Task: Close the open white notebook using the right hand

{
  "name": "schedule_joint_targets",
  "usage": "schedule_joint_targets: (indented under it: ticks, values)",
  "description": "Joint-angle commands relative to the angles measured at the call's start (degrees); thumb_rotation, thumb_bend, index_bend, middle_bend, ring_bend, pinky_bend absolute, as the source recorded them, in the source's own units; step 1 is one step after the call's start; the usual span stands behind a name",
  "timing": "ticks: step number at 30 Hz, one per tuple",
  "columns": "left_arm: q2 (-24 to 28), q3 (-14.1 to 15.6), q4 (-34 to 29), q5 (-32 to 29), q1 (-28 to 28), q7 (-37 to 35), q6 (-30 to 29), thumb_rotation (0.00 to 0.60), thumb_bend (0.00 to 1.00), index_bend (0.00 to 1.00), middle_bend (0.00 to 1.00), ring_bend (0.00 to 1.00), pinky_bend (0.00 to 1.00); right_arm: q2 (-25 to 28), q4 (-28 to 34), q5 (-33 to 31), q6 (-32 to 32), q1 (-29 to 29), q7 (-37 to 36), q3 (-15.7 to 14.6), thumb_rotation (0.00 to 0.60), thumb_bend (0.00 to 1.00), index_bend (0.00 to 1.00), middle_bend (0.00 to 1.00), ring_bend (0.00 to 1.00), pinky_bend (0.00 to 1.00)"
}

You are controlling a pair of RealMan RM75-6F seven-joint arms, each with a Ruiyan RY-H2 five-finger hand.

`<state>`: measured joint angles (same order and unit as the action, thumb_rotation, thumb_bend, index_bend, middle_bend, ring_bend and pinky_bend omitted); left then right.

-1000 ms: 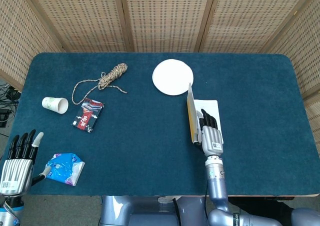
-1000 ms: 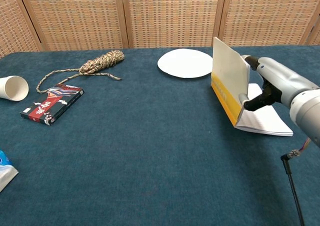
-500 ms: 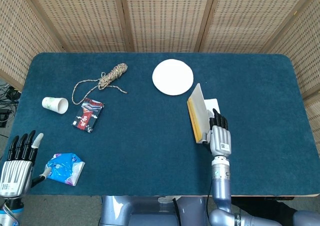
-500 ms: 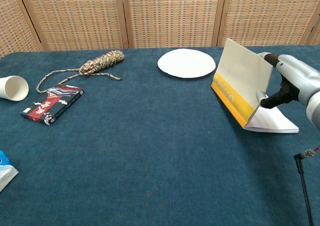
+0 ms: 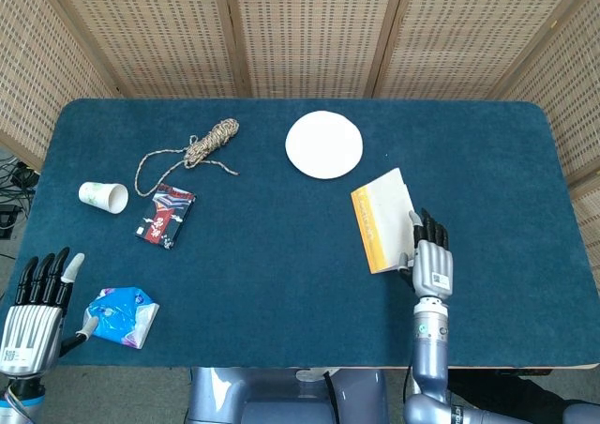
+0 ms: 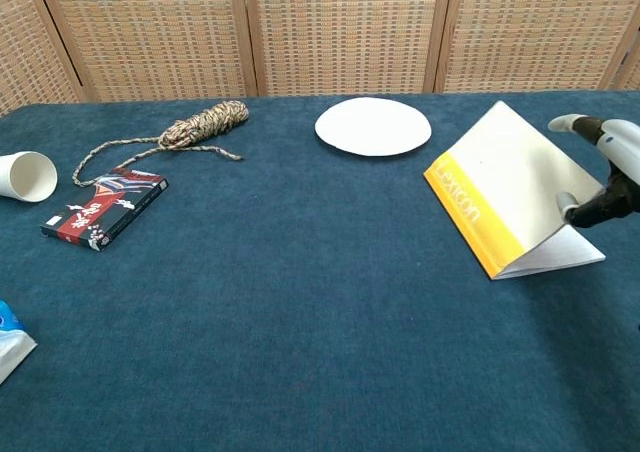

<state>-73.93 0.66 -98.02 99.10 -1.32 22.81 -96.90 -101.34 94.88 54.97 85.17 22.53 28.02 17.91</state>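
White notebook with yellow spine band (image 5: 382, 220) on blue cloth table (image 5: 262, 274), right of centre, cover tilted, not flat | right hand (image 5: 431, 260) at its right edge, thumb tip over the raised cover | left hand (image 5: 36, 302) spread, holding nothing, at table's near-left corner.

We see the white notebook (image 5: 382, 220) right of centre, our right hand (image 5: 431, 258) at its near-right corner, our left hand (image 5: 37, 302) spread near-left.
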Motion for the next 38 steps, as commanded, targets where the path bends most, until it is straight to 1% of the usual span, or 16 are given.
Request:
schedule_joint_targets:
  ticks: [1,7,10,14,18,20,23,26,29,33,38]
  values:
    - [0.07,0.13,-0.17,0.68,-0.21,0.2,-0.42,0.6,0.18,0.0,0.0,0.0,0.0,0.93,0.37,-0.18,-0.05,-0.59,-0.14,-0.09,0.6,0.66,0.0,0.0,0.0,0.0]
    - [0.38,0.01,-0.4,1.12,-0.56,-0.06,-1.02,0.6,0.18,0.0,0.0,0.0,0.0,3.07,1.6,1.3,-0.22,-2.06,-1.67,-1.6,0.6,0.65,0.0,0.0,0.0,0.0]
    - [0.85,-0.23,-0.66,0.96,-0.64,-0.54,-1.14,0.6,0.18,0.0,0.0,0.0,0.0,5.19,3.09,3.72,-0.5,-2.86,-2.68,-3.23,0.6,0.63,0.0,0.0,0.0,0.0]
    - [1.25,-0.76,-0.64,-0.43,-0.89,0.39,-0.84,0.6,0.18,0.0,0.0,0.0,0.0,9.11,5.02,8.48,-0.01,-4.0,-1.45,-6.85,0.6,0.53,0.0,0.0,0.0,0.0]
    - [2.1,-0.51,-1.89,-1.23,-1.29,1.91,-0.22,0.6,0.18,0.0,0.0,0.0,0.0,15.06,6.96,15.19,-0.72,-5.57,-3.02,-11.72,0.6,0.45,0.0,0.0,0.0,0.0]
    - [2.57,-0.31,-2.72,-1.01,-1.47,2.56,-0.2,0.6,0.18,0.0,0.0,0.0,0.0,17.91,6.22,19.42,-0.23,-6.53,-4.53,-14.11,0.6,0.4,0.0,0.0,0.0,0.0]
    - [3.11,-0.07,-3.46,-0.8,-1.73,3.45,-0.16,0.6,0.18,0.0,0.0,0.0,0.0,21.53,4.94,23.89,0.21,-7.98,-8.01,-16.87,0.6,0.35,0.0,0.0,0.0,0.0]
    - [3.34,-0.05,-3.74,-0.75,-1.91,3.51,-0.22,0.6,0.18,0.0,0.0,0.0,0.0,24.56,3.69,27.48,1.07,-9.53,-11.53,-19.08,0.6,0.32,0.0,0.0,0.0,0.0]
    - [3.47,-0.11,-3.72,-0.91,-2.02,3.37,-0.15,0.6,0.18,0.0,0.0,0.0,0.0,26.42,1.89,31.37,2.47,-10.92,-13.66,-21.04,0.6,0.3,0.0,0.0,0.0,0.0]
    - [3.44,-0.26,-3.55,-1.29,-1.98,3.3,0.26,0.6,0.17,0.0,0.0,0.0,0.0,27.53,0.22,34.32,3.98,-12.45,-15.31,-22.25,0.6,0.29,0.0,0.0,0.0,0.0]
    - [3.16,-0.44,-3.32,-2.07,-1.59,2.59,1.37,0.6,0.18,0.0,0.0,0.0,0.0,28.6,1.56,33.79,3.36,-13.23,-16.88,-21.87,0.6,0.3,0.0,0.0,0.0,0.0]
